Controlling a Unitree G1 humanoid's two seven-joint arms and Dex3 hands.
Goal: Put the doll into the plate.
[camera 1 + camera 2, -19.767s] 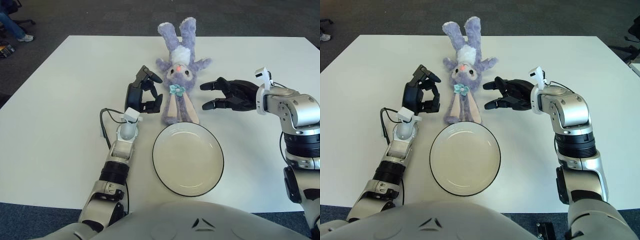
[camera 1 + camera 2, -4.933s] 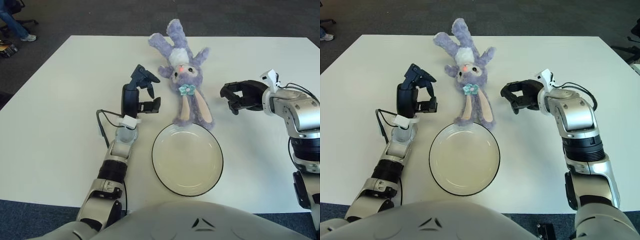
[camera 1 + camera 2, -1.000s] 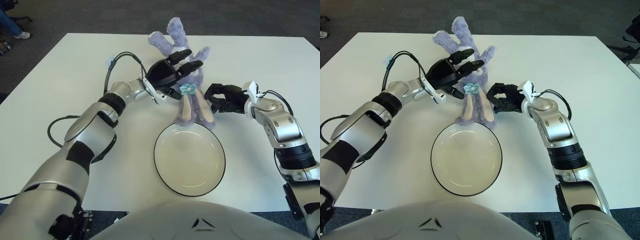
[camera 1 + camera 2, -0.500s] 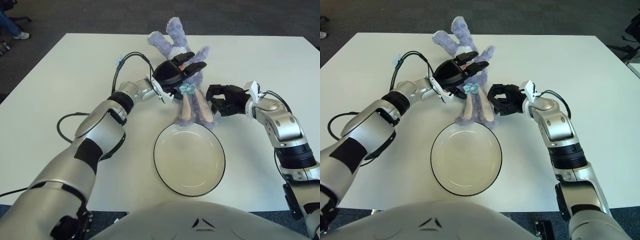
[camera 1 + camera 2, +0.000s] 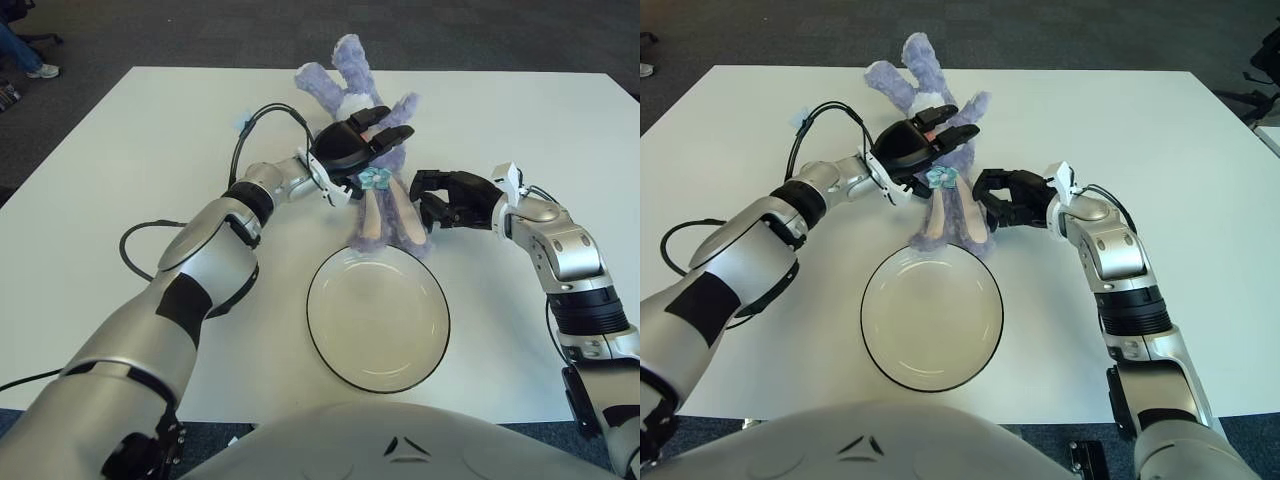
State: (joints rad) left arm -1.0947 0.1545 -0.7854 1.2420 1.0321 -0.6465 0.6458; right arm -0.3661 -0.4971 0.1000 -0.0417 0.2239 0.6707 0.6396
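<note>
The doll (image 5: 347, 82) is a purple plush rabbit lying on the white table (image 5: 120, 160). Its legs point away from me and its long ears (image 5: 388, 215) reach the plate's far rim. The plate (image 5: 378, 320) is white with a black rim, holds nothing and sits just in front of me. My left hand (image 5: 362, 140) reaches across from the left and lies over the doll's head, fingers stretched out over it and not closed around it. My right hand (image 5: 440, 203) has its fingers curled, right against the doll's right ear, with nothing in its grasp.
A black cable (image 5: 135, 240) from my left arm loops over the table on the left. Bare table surface lies to the left and right of the plate. Dark carpet surrounds the table, with a person's foot (image 5: 45, 70) at the far left corner.
Over the last second my left hand has slid only slightly right over the doll's head. My right hand stayed still against the ear. The doll has barely shifted.
</note>
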